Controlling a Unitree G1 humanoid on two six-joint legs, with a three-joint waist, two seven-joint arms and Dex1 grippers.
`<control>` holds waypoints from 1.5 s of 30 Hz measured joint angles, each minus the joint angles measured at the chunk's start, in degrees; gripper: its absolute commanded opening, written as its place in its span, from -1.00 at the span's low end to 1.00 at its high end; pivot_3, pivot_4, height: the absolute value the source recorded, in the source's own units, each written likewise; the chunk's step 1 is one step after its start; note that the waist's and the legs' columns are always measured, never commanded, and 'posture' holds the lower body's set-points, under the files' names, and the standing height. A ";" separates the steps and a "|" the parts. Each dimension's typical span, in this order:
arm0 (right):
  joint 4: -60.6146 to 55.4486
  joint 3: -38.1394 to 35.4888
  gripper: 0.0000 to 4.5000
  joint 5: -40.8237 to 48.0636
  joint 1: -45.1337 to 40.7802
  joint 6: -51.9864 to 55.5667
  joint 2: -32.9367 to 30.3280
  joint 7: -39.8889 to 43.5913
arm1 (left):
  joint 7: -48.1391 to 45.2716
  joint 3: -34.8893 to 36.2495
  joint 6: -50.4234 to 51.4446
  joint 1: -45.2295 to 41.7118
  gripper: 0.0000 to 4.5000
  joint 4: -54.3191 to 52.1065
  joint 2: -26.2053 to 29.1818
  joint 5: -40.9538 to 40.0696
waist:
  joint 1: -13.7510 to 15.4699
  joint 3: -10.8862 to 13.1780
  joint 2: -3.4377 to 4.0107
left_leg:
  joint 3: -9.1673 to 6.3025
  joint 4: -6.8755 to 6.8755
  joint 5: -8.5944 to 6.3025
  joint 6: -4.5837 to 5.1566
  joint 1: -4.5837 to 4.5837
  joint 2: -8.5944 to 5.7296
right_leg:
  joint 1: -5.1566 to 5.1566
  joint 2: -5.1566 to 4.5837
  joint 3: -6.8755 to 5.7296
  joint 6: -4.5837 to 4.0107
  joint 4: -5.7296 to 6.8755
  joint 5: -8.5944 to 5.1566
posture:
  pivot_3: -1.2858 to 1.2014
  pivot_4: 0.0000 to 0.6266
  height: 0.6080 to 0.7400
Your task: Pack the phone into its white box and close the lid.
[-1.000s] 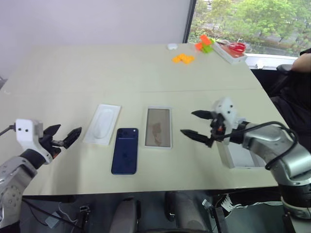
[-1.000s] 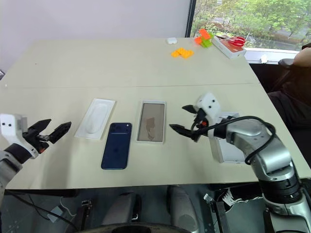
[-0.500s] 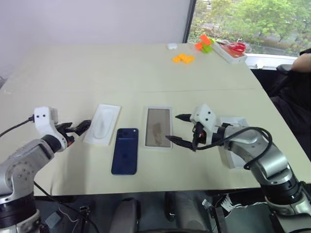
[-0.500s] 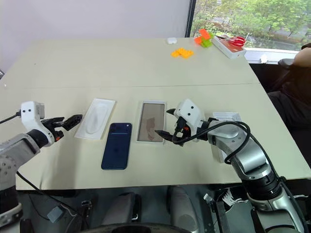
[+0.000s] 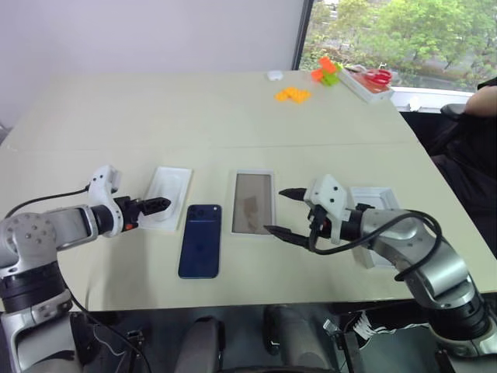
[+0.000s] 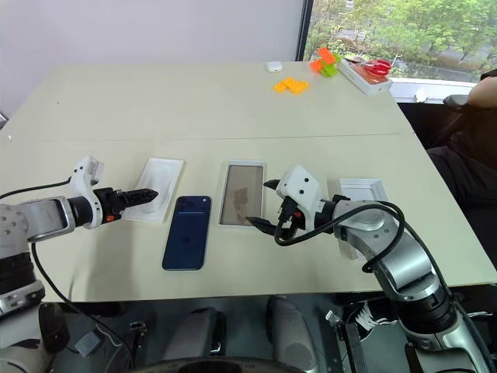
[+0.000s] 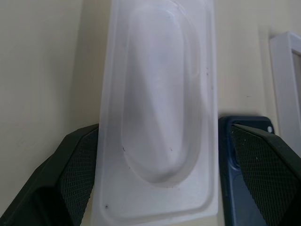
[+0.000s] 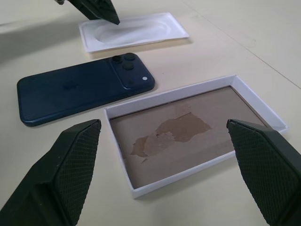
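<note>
The dark navy phone (image 5: 200,241) lies back up on the table, camera cluster at its far end. To its right sits the white box (image 5: 253,172), open, with a brownish floor. The white lid (image 6: 363,190) rests further right, partly behind my right arm. My right gripper (image 5: 276,211) is open and hovers at the box's right edge; in the right wrist view the box (image 8: 188,89) lies between its fingers (image 8: 70,165). My left gripper (image 5: 151,208) is open, and its fingers (image 7: 70,188) stand on either side of the near end of the white insert (image 7: 160,108).
The white insert (image 5: 171,190) with an oval recess lies left of the phone. Orange blocks (image 5: 293,94), green and orange pieces (image 5: 328,70) and a white case with red scissors (image 5: 371,80) sit at the table's far right. A person's dark sleeve (image 5: 485,97) is at the right edge.
My left gripper has swung right and forward, rolling as it went, and now reaches the insert. The right gripper has shifted left to the box's right side. Both stay open.
</note>
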 measured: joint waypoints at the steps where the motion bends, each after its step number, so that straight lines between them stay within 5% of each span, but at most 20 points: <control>1: -0.48 -0.15 1.00 0.03 0.18 0.29 -0.02 -0.10 | 0.02 0.40 0.28 -0.10 0.64 0.49 -0.38 0.26 | 0.00 0.00 0.00 | 0.01 0.03 0.00 0.00 0.02 -0.01 | 0.00 -0.02 0.02 -0.04 0.05 -0.04 | 0.03 -0.52 0.78; 8: -0.79 -1.31 1.00 0.08 0.34 1.45 -0.14 -0.36 | 0.60 1.24 0.64 -0.12 -0.91 1.89 -2.55 2.67 | 0.15 0.00 0.00 | -0.03 0.06 0.00 -0.01 -0.03 -0.04 | -0.02 -0.04 0.03 0.05 0.12 -0.07 | 0.03 -0.52 0.78; 9: -0.79 -1.31 1.00 0.08 0.34 1.48 -0.14 -0.34 | 0.45 1.65 0.65 -0.15 -0.96 1.91 -3.05 2.60 | 0.17 0.00 -0.01 | -0.03 0.06 0.00 0.00 -0.03 -0.04 | -0.02 -0.05 0.03 0.05 0.12 -0.07 | 0.03 -0.52 0.78; 23: -0.59 -1.39 1.00 0.08 -1.42 1.91 -1.25 0.93 | 3.40 20.40 2.45 -2.78 -0.96 -9.34 -15.45 -7.29 | 0.25 0.02 -0.05 | -0.05 0.10 0.00 -0.01 -0.07 -0.08 | -0.02 -0.08 0.02 0.17 0.12 -0.02 | 0.03 -0.52 0.78; 28: 1.06 -2.55 1.00 -0.19 -2.22 0.88 -2.83 1.85 | 13.30 13.18 4.12 -4.01 -0.96 -15.48 -28.66 -11.35 | 0.37 0.03 -0.12 | -0.05 0.15 -0.01 -0.01 -0.10 -0.19 | 0.02 -0.22 0.07 0.24 0.09 0.01 | 0.03 -0.52 0.78; 35: 2.09 -4.85 1.00 -0.54 -1.97 0.36 -4.44 2.14 | 28.21 8.16 4.13 -6.88 -0.96 -16.63 -38.85 -11.30 | 0.18 0.07 -0.18 | -0.07 0.14 -0.01 -0.01 -0.05 -0.14 | 0.01 0.10 0.08 0.27 0.12 -0.02 | 0.03 -0.52 0.78; 45: 2.03 -5.19 1.00 -0.64 -0.25 -0.57 -5.12 2.30 | 42.60 1.59 4.12 -7.06 -0.96 -14.31 -35.68 -14.98 | 0.17 0.07 -0.18 | -0.06 0.13 -0.01 -0.01 -0.06 -0.14 | -0.01 0.10 0.10 0.30 0.12 -0.05 | 0.03 -0.52 0.78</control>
